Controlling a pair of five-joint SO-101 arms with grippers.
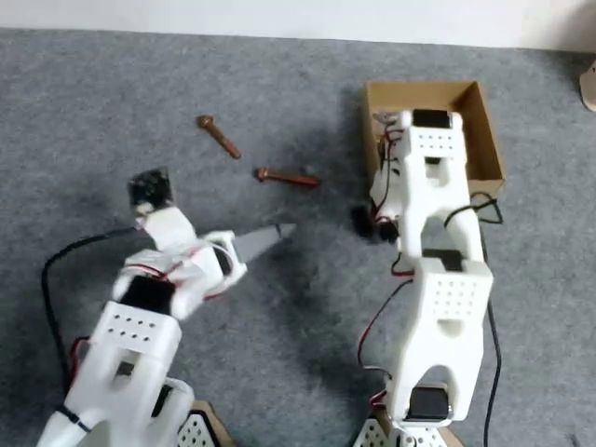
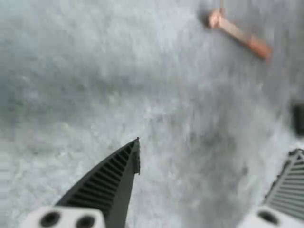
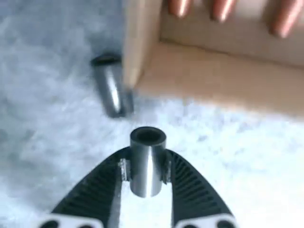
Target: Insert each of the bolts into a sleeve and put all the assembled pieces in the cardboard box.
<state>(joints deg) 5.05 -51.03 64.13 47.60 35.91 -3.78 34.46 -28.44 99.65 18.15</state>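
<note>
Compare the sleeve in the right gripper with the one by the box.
The gripped sleeve is clamped in the right gripper; the loose sleeve rests free on the carpet. The gripped sleeve sits apart from the cardboard box; the loose sleeve is beside its corner. Both are dark grey cylinders outside the box.

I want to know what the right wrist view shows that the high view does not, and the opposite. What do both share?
Right wrist view: the right gripper shut on an upright sleeve, a second sleeve lying by a corner of the cardboard box, and copper ends inside it.
High view: a bolt and another bolt loose on the carpet, with the left arm near them.
Both: the cardboard box and the carpet; dark shapes beside the box in the high view may be sleeves.
</note>
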